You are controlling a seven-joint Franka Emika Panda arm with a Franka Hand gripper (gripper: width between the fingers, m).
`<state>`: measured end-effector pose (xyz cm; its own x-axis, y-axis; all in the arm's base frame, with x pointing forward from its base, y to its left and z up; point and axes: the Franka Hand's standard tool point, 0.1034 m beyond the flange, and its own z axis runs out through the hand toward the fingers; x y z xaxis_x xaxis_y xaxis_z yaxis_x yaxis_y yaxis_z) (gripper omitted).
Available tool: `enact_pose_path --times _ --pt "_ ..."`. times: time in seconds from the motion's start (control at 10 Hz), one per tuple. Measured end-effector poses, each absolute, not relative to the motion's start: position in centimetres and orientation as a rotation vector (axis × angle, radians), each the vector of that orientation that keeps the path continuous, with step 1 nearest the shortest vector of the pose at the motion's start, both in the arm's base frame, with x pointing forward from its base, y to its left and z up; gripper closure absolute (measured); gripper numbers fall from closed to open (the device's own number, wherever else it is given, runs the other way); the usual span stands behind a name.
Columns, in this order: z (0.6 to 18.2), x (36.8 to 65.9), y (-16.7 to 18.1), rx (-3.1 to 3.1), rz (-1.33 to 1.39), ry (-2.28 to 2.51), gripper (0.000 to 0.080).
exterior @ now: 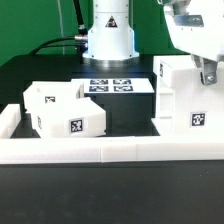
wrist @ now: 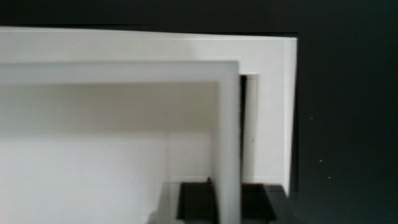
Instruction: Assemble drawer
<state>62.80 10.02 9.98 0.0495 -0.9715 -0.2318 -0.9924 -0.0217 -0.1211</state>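
The drawer's tall white housing (exterior: pixel 185 100) stands at the exterior view's right, with a tag on its front. Two small white open-top trays (exterior: pixel 48 100) (exterior: pixel 82 120) sit one behind the other at the exterior view's left; the nearer one shows a tag. My gripper (exterior: pixel 207 74) is down on the housing's top edge. In the wrist view my gripper (wrist: pixel 228 192) straddles a thin white wall of the housing (wrist: pixel 228 120). A black finger (wrist: pixel 199 202) presses on each side of it, with no gap showing. The housing's hollow inside (wrist: pixel 107 140) lies beside that wall.
The marker board (exterior: pixel 112 85) lies flat behind the trays, in front of the robot's base (exterior: pixel 108 35). A low white wall strip (exterior: pixel 110 150) borders the table's front and turns up along the left side. The table top is black.
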Motion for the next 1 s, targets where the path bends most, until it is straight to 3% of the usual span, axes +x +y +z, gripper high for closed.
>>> enact_pose_path --times 0.6,0.7,0.8,0.9,1.0 --pt "9.9 64.6 10.2 -2.075 0.134 1.997 0.0761" --pt "9.9 64.7 10.3 -2.077 0.131 1.993 0.0677" --pt "9.9 64.7 10.3 -2.078 0.128 1.99 0.0542" --pt "10.0 64.8 10.3 -2.079 0.126 1.987 0.0542" --pt "10.1 64.8 10.3 -2.081 0.124 1.983 0.0359"
